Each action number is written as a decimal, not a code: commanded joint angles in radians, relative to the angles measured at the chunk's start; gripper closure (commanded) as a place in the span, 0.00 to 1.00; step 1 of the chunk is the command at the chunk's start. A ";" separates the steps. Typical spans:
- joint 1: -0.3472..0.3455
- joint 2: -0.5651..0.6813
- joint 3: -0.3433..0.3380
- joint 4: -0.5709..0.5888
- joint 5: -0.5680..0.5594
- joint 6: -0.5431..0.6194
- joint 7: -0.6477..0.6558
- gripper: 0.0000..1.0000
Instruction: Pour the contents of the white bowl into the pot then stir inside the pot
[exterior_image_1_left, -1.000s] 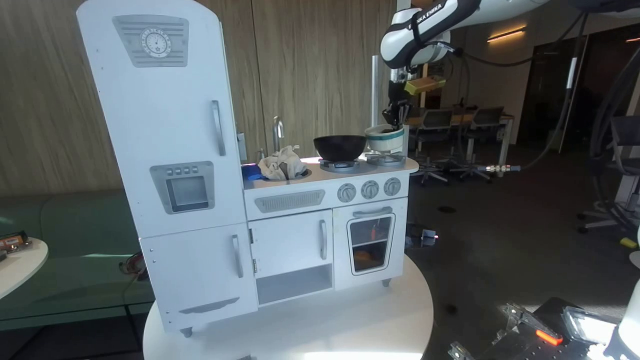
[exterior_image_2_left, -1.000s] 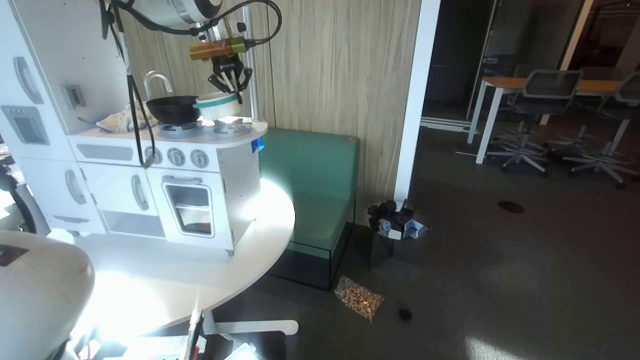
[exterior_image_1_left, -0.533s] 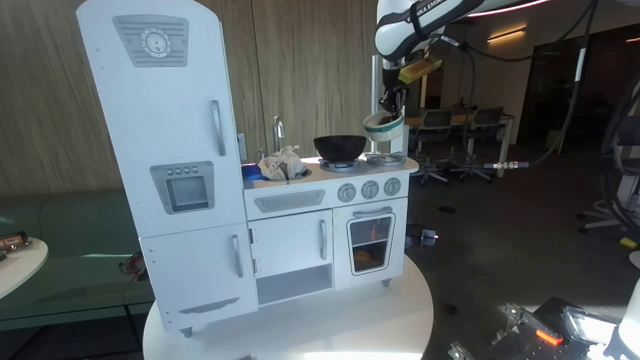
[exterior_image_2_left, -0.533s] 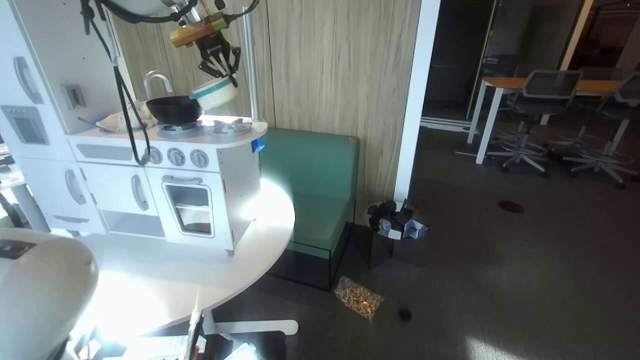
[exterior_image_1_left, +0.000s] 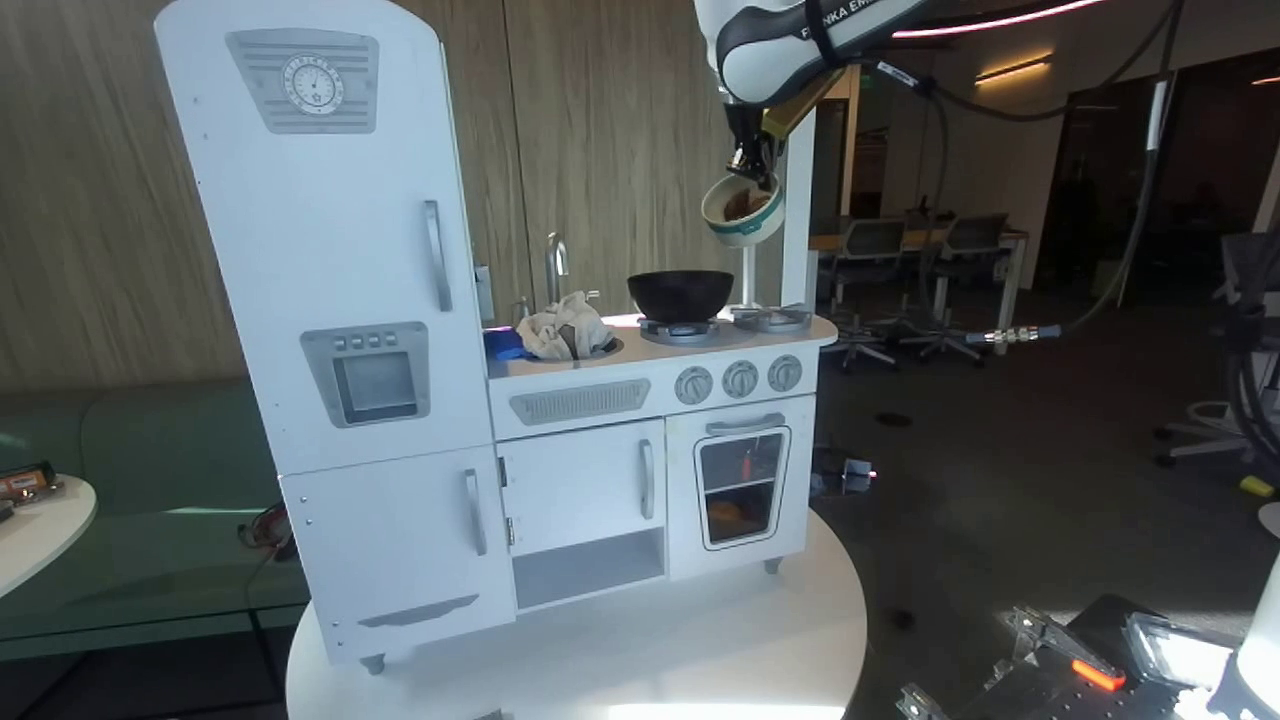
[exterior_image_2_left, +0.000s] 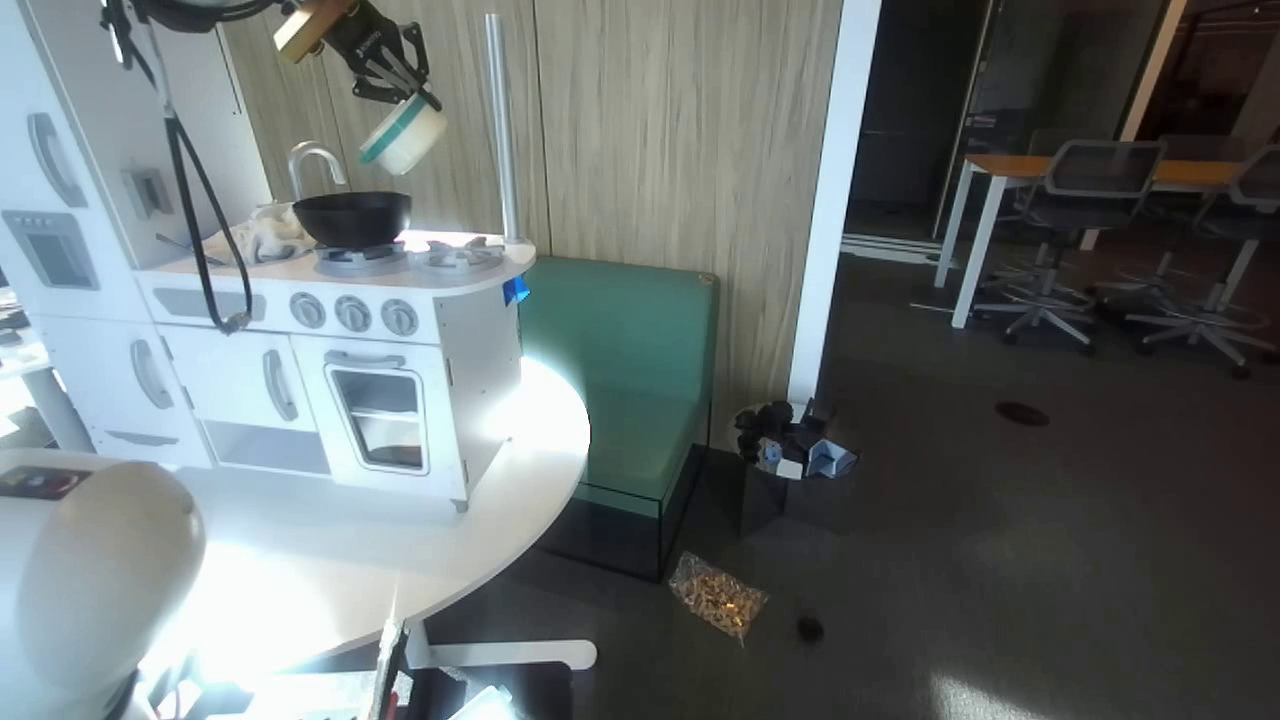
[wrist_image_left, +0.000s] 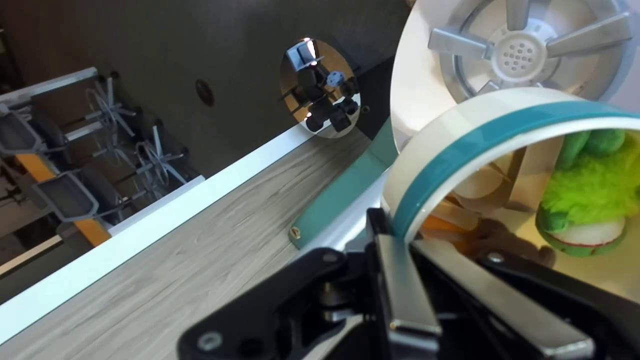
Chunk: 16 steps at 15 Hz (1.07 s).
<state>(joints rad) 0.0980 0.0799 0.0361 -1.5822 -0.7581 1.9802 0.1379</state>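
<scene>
Higher than the pot (exterior_image_1_left: 680, 297), the gripper (wrist_image_left: 407, 239) holds the tilted bowl (exterior_image_2_left: 405, 138).

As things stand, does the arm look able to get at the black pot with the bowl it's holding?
Probably yes: the gripper holds the bowl tilted, higher than the pot and off to one side, and both exterior views show nothing between bowl and pot.
</scene>
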 joint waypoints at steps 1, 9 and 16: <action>0.022 0.017 0.023 0.019 -0.141 0.031 0.055 0.97; 0.051 0.047 0.044 -0.053 -0.387 0.135 0.178 0.97; 0.084 0.010 0.069 -0.189 -0.696 0.230 0.369 0.97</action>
<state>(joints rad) 0.1726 0.1400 0.0904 -1.7061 -1.3361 2.1653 0.4249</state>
